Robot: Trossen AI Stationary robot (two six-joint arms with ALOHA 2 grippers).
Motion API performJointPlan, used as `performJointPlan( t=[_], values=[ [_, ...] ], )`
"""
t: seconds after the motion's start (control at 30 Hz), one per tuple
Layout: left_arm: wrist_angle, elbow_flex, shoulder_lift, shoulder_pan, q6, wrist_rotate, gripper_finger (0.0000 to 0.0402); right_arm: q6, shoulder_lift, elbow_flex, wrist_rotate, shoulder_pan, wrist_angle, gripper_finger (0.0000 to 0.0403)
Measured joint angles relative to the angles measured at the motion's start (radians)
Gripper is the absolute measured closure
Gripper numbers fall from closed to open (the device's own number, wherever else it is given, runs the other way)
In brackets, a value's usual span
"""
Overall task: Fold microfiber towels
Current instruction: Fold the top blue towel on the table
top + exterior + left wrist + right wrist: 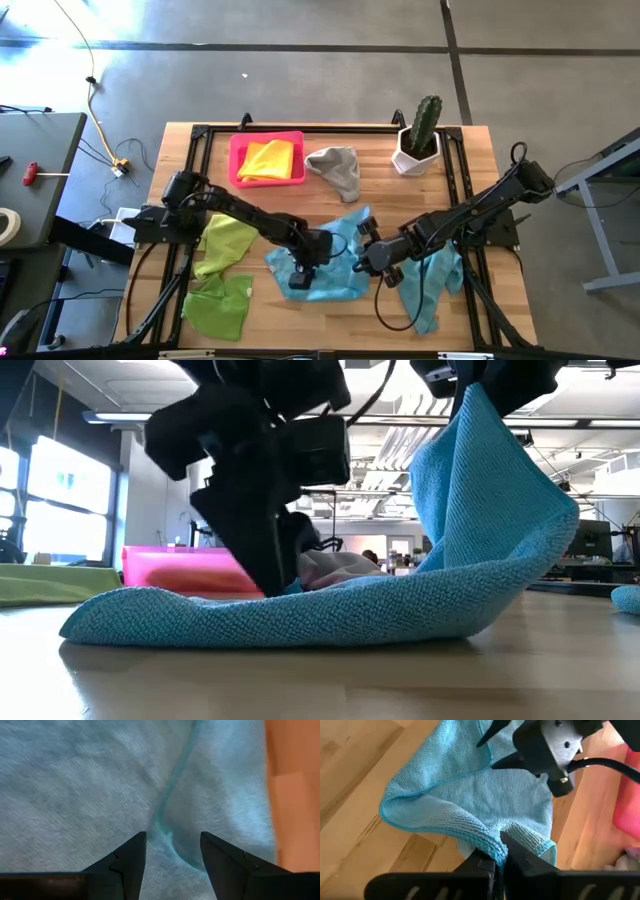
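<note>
From above, the blue towel (335, 270) lies mid-table, half-folded, others loose around it; at table level its right corner stands lifted; the left gripper (172, 852), spread, moves just over it; the right gripper (501, 860) pinches its edge

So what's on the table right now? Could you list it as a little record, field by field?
Cloth being folded: light blue towel, mid table, one edge lifted
Left claw: open, moving just over that towel
Right claw: shut on the towel's edge, holding it up
Tray: pink tray at the back, yellow towel in it
Other cloths: grey towel, lime towel, green towel, second light blue towel
Also: potted cactus
</note>
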Motion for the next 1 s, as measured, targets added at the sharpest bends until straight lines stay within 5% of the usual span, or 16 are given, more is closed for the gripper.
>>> performJointPlan(
  t=[0.2,0.57,0.77,1.0],
  values=[
    [0.041,0.002,0.024,-0.004,-0.009,0.104,0.0225,-0.003,0.0,0.0,0.0,0.0,0.002,0.0403],
    [0.088,0.002,0.025,-0.01,-0.049,0.067,0.0238,-0.015,0.0,0.0,0.0,0.0,0.008,0.0403],
    [0.084,0.002,0.025,-0.016,-0.063,-0.053,0.0301,-0.006,0.0,0.0,0.0,0.0,0.007,0.0403],
    [0.047,0.002,0.025,-0.034,-0.105,-0.027,0.0395,0.046,0.0,0.0,0.0,0.0,-0.001,0.0403]
  ],
)
